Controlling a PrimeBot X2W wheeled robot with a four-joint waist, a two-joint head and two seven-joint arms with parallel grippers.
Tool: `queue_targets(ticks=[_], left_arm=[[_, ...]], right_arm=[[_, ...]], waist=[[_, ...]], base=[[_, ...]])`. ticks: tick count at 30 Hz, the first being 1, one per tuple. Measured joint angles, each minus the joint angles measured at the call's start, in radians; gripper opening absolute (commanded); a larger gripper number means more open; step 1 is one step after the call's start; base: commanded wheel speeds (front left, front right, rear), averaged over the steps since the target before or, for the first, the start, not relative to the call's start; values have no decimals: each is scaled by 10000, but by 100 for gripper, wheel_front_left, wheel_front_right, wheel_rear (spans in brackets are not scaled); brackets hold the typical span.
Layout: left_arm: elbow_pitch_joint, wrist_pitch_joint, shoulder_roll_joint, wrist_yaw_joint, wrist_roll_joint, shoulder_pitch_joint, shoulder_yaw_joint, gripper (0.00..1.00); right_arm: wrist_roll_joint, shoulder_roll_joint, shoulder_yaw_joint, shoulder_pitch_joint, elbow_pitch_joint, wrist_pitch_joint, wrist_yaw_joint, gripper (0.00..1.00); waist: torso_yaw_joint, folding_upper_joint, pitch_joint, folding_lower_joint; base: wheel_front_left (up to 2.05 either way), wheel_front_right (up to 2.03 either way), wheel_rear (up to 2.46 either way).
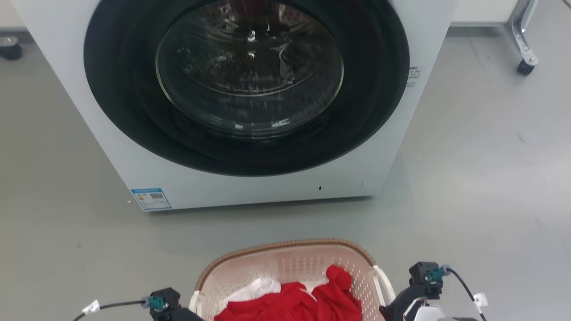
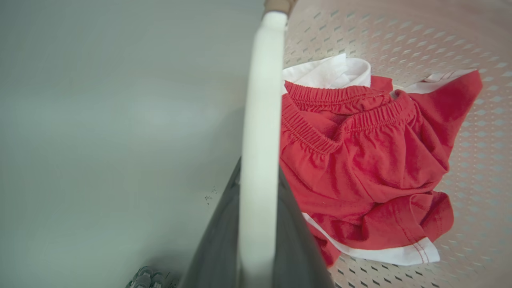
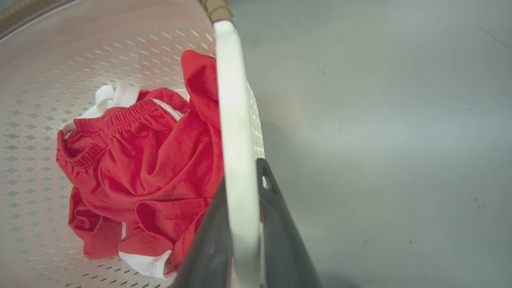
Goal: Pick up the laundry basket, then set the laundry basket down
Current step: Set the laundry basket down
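laundry basket (image 1: 290, 263) with red shorts (image 2: 360, 160), white cloth (image 2: 332, 72), left tool (image 2: 259, 172) and right tool (image 3: 242, 176) pinching its handles (image 2: 262, 80)

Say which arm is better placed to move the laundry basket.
Neither alone: left gripper clamps the left handle, right gripper the right handle of the laundry basket. Move with both.

The laundry basket (image 1: 285, 267) is upright, pale pink, perforated, brown-rimmed, white-handled.
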Motion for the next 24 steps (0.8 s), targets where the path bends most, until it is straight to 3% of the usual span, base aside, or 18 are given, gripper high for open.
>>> queue_targets(ticks=[24], left_arm=[[-364, -1147, 56, 249, 575, -2507, -194, 0]], right_arm=[[-198, -247, -249, -2375, -128, -1193, -161, 0]], waist=[[-28, 1, 3050, 2]], base=[[0, 0, 0]])
